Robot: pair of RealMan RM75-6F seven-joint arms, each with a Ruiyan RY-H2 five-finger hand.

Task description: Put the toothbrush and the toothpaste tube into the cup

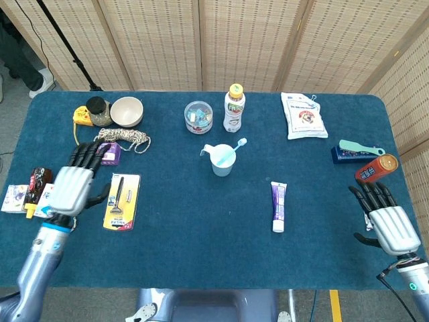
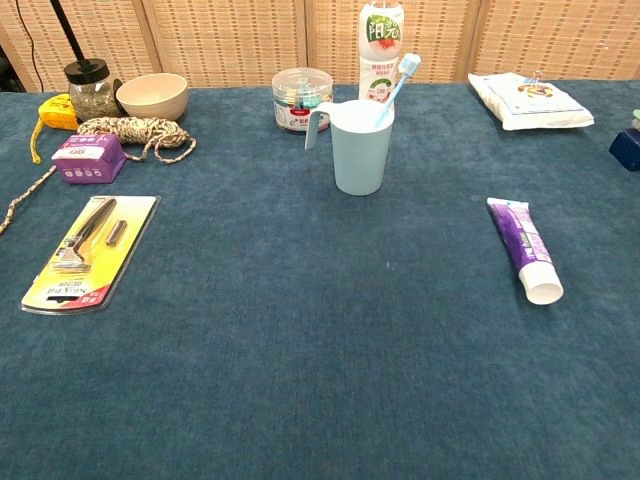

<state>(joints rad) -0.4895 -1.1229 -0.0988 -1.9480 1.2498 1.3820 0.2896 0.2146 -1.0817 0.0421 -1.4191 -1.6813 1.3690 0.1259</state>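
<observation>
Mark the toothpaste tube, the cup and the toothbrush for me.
toothpaste tube [image 1: 278,203]: head view, middle of its purple body.
cup [image 2: 360,152]: chest view, front of its pale blue wall.
toothbrush [image 2: 408,66]: chest view, its bristled head above the rim.

toothbrush leaning in cup, toothpaste tube flat nearby, both hands empty

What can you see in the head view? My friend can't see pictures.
A toothbrush stands in a pale blue cup mid-table, while the toothpaste lies flat to its right. The left hand and right hand hover open near the table's front corners, holding nothing.
</observation>
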